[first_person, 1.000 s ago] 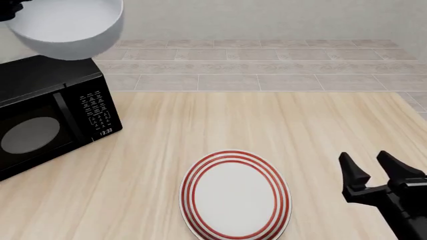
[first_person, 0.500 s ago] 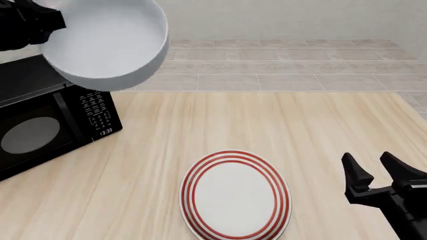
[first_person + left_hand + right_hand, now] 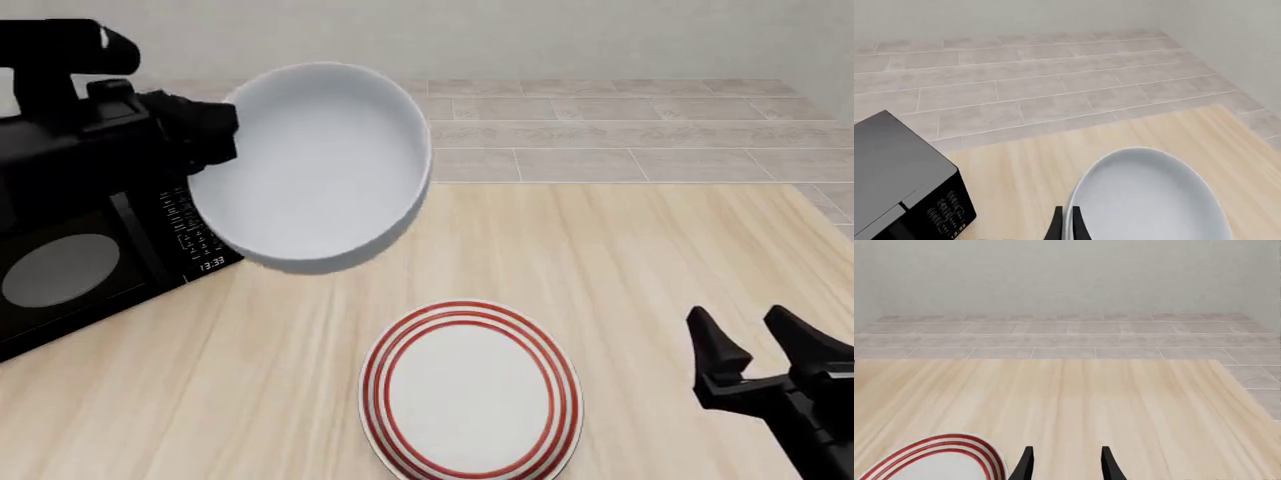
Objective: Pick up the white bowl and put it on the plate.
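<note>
- Counted on and above the wooden table (image 3: 627, 260): one white bowl (image 3: 314, 165), one plate (image 3: 470, 390), one black microwave (image 3: 94, 260), two grippers.
- Held clear of the table, tilted with its opening toward the camera, the white bowl; pinched at its rim by the left gripper (image 3: 200, 130), fingers closed on the edge (image 3: 1067, 227).
- Hung beyond the plate and to its left, overlapping the microwave's control panel in the front view.
- Lay flat on the table, the red-ringed plate, with nothing on it.
- Waited to the right of the plate, the right gripper (image 3: 754, 345), fingers spread apart and holding nothing (image 3: 1064, 465).
- Stood left of the plate, the microwave, partly hidden by the left arm.
</note>
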Controlling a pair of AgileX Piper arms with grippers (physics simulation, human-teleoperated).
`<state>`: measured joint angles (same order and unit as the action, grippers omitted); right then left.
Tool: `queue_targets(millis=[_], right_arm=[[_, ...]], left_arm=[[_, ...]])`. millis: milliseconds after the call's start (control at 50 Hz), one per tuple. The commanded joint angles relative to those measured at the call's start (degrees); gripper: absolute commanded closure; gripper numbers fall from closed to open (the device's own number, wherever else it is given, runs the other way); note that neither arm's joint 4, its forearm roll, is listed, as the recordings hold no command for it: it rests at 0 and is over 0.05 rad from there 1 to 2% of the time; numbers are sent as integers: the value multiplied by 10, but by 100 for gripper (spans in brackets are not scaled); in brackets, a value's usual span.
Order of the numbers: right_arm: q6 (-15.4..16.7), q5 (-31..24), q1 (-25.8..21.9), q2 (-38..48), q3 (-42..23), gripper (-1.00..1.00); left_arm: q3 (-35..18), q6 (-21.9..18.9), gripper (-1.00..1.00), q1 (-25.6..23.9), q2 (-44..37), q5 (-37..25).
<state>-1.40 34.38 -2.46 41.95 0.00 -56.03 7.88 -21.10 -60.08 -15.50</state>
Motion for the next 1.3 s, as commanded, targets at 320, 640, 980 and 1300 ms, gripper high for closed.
queue_targets(millis=[320, 640, 980, 1300], right_arm=[[-3, -29, 4, -30, 0, -100], [-5, -14, 7, -14, 0, -100], [-3, -32, 13, -35, 0, -100], [-3, -52, 18, -56, 0, -100]], left_arm=[[60, 23, 100, -93, -96, 106], [91, 45, 100, -134, -178, 172], [113, 68, 100, -164, -254, 233], [122, 88, 100, -190, -312, 275]])
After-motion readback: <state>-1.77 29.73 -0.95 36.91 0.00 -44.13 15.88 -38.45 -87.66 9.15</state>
